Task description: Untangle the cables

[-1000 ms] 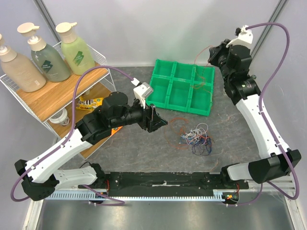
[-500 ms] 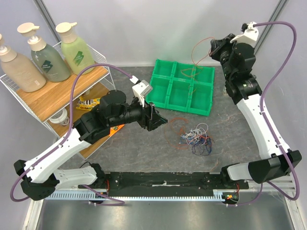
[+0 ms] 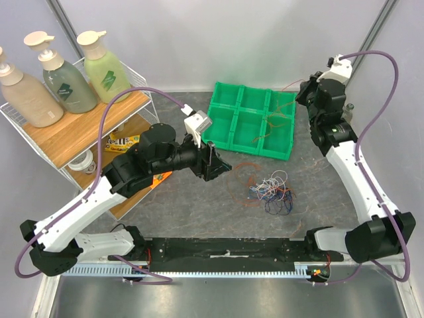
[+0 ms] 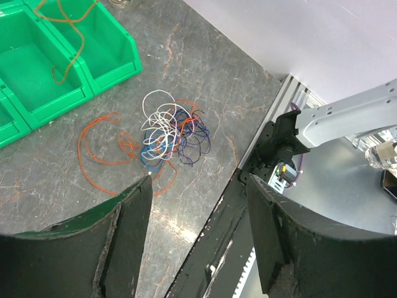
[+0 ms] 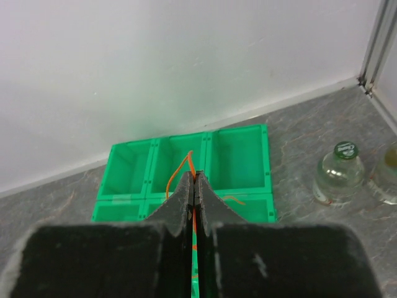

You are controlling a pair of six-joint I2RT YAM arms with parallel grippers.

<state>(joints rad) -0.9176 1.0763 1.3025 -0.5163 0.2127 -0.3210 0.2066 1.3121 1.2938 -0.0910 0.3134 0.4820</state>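
In the top view my right tool, at upper right, is pinched shut on an orange cable that drapes into the right bins of the tray. My left tool stands wide and empty above the bench, just left of the tangled cables at centre, below the tray.

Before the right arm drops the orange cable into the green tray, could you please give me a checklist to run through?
1. Grip: right pincer shut on orange cable: ok.
2. Position: cable hangs over green tray: ok.
3. Separation: held cable free of the tangle on the table: ok, no link visible.
4. Other arm: left pincer open, empty: ok.
5. Tangle undone: not ok, strands knotted.
6. Obstacle: glass bottle stands apart from tray: ok.
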